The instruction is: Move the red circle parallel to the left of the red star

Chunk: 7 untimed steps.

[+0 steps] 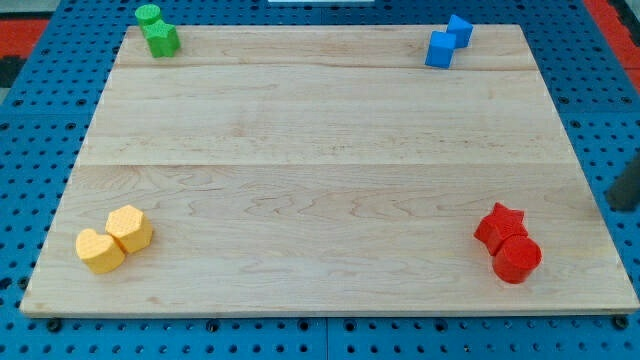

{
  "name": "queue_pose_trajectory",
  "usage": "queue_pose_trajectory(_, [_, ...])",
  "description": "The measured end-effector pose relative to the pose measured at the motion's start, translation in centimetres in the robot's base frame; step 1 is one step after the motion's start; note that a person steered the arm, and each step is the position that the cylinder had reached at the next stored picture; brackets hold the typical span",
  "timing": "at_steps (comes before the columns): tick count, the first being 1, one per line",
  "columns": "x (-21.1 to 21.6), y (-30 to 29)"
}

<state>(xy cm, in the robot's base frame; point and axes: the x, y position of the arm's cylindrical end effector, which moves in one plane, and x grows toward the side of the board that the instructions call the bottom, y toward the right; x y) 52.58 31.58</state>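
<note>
Red circle point(517, 259) sits near the bench's point(320, 150) bottom-right corner, touching the red star point(500, 227) just above-left of it; being round, it has no long axis or heading to call. My tip is visible, the end of the dark rod point(625, 187) at the view's right edge, right of both reds.

You won't find any text, label, brand, number or sign to read here. The board point(320, 150) shows you only plain wood grain, and the blue pegboard point(40, 140) around it carries only rows of holes. The blocks' faces bear no markings that you can make out at this size.
</note>
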Motion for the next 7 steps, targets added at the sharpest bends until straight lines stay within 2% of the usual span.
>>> queue_pose_trajectory(1, [1.9, -5.9])
queue_pose_trajectory(3, [5.3, -8.0])
queue_pose_trajectory(4, [4.5, -16.1])
queue_pose_trajectory(5, [3.2, -21.8])
queue_pose_trajectory(6, [5.0, -15.2])
queue_pose_trajectory(7, [8.1, -15.7])
